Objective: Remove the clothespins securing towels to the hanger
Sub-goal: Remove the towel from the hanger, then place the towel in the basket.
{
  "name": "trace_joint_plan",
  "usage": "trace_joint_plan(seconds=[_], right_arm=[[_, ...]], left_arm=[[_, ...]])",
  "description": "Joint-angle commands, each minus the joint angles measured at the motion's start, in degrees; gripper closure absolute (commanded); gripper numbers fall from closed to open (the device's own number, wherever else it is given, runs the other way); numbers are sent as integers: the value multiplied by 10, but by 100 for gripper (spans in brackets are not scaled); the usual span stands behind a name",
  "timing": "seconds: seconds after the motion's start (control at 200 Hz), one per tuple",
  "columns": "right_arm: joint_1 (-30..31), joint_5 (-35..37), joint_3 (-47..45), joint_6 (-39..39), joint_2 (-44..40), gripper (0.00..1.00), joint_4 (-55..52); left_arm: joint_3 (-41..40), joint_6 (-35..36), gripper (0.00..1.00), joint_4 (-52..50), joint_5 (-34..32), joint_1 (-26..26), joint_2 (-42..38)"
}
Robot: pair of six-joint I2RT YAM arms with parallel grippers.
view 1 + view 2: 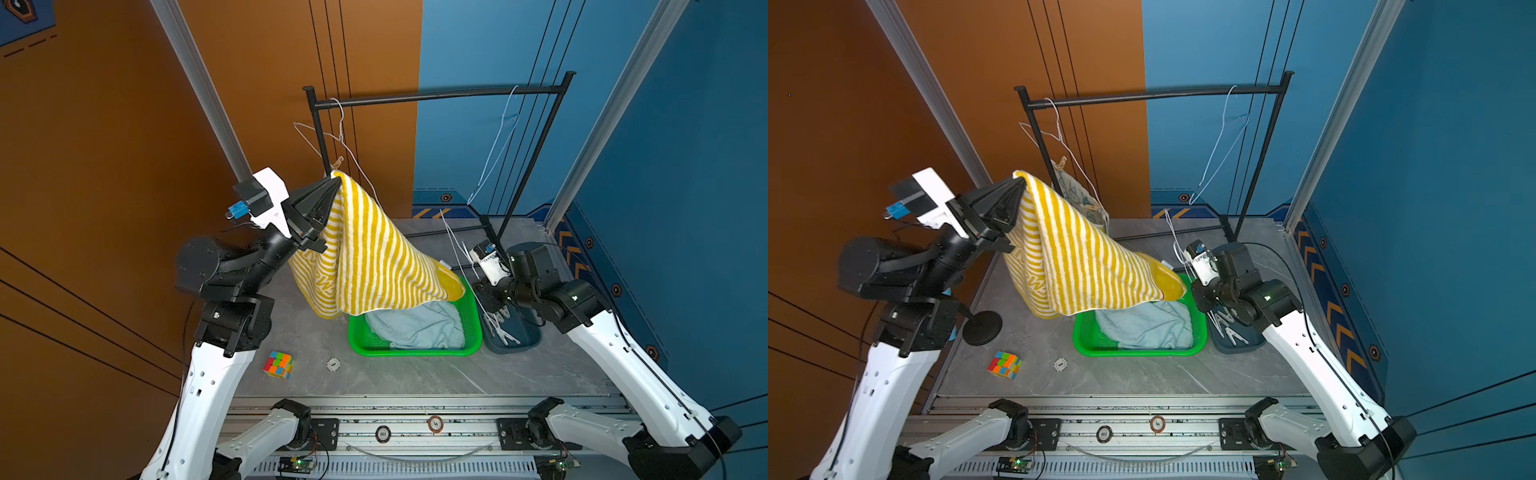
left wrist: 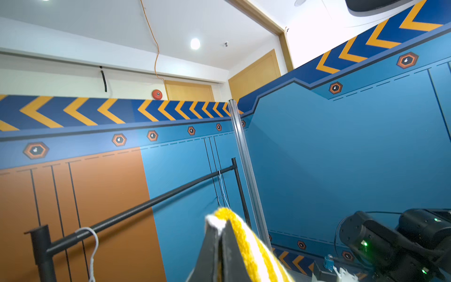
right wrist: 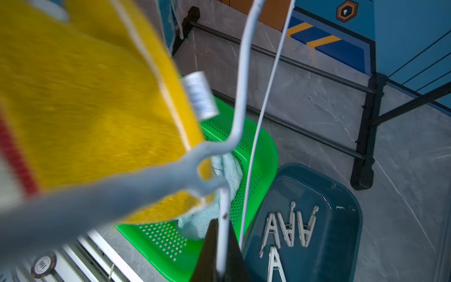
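My left gripper [image 1: 334, 176] is raised high and shut on a corner of the yellow-and-white striped towel [image 1: 374, 249]; the wrist view shows that corner [image 2: 246, 244] pinched between the jaws. The towel slopes down to the green basket [image 1: 415, 353], which holds the pale blue-green towel [image 1: 419, 328]. My right gripper [image 3: 223, 227] is shut on the wire of a white hanger [image 3: 241, 97] held clear of the black rail [image 1: 436, 96]. Several clothespins [image 3: 290, 227] lie in the dark blue tray [image 3: 329, 244]. Behind the striped towel, the bunny towel [image 1: 1077, 195] hangs from a second hanger [image 1: 1059, 133] with two clothespins [image 1: 1061, 163] on it.
A colourful puzzle cube [image 1: 278, 365] and a white token [image 1: 333, 364] lie on the grey table near the front left. A black round stand base [image 1: 982, 328] sits by my left arm. The rack's black legs and floor bars [image 3: 366, 122] stand behind the tray.
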Motion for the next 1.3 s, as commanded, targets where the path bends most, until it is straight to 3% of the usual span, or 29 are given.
trace_joint_plan(seconds=[0.0,0.345,0.686,0.836,0.971,1.176,1.296], right_arm=[[-11,14,-16,19,-18,100,2],[-32,23,-32,24,-47,100,5],[-49,81,-51,51,-85,100,22],[-61,85,-54,54,-93,100,26],[-70,83,-57,55,-93,100,26],[-78,77,-53,54,-85,100,27],[-79,70,-49,53,-78,100,30]], left_arm=[[37,1,100,45,-15,5,-2],[71,-55,100,56,15,-12,54],[64,-52,100,56,20,-82,95],[-3,-39,100,55,-6,-107,86],[-113,-47,100,56,-27,-130,65],[-304,-49,100,56,-95,-143,-26],[-367,-41,100,34,-127,-141,-67]])
